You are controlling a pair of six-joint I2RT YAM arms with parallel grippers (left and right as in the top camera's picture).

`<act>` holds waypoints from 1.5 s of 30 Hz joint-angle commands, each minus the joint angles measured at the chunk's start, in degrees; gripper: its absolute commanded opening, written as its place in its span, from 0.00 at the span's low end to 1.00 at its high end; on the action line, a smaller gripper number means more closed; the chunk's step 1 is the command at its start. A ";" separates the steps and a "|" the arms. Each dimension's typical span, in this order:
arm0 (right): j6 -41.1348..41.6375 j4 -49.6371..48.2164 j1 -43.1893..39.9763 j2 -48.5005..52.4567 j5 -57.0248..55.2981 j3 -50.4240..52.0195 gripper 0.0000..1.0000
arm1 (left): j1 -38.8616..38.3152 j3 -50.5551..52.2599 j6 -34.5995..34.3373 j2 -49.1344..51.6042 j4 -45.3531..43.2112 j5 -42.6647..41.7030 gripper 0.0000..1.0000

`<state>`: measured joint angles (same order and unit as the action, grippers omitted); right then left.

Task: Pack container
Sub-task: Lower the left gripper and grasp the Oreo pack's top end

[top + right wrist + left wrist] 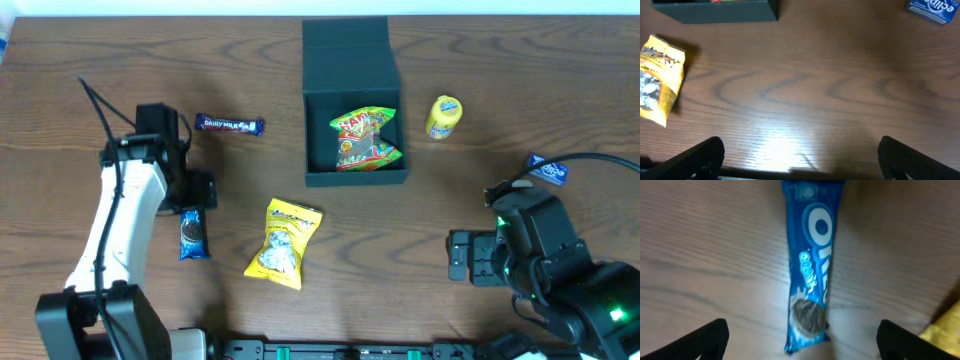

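The dark teal container stands open at the table's middle back, its lid folded back; its front wall shows in the right wrist view. A red-green-yellow snack bag lies inside. My left gripper is open just above a blue Oreo packet, which lies lengthwise between the fingers in the left wrist view. My right gripper is open and empty over bare wood at the front right.
A Dairy Milk bar lies left of the box. A yellow snack bag lies in front of it, also in the right wrist view. A yellow tube and a blue Eclipse pack lie at the right.
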<state>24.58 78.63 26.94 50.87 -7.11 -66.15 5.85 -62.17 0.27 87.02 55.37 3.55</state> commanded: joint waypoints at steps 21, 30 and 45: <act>0.68 0.07 0.46 -0.26 -0.11 -0.04 0.99 | 0.26 11.41 0.52 3.78 -21.75 0.00 0.95; 0.66 0.07 0.46 -0.26 -0.13 -0.04 0.99 | 0.24 11.41 -0.46 9.33 -21.73 0.02 0.96; 0.66 0.09 0.46 -0.26 -0.11 -0.04 0.99 | 0.24 11.41 -0.46 9.33 -21.79 0.00 0.44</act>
<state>24.58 78.63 26.94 50.87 -7.11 -66.15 5.85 -51.09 -0.05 96.18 33.54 3.20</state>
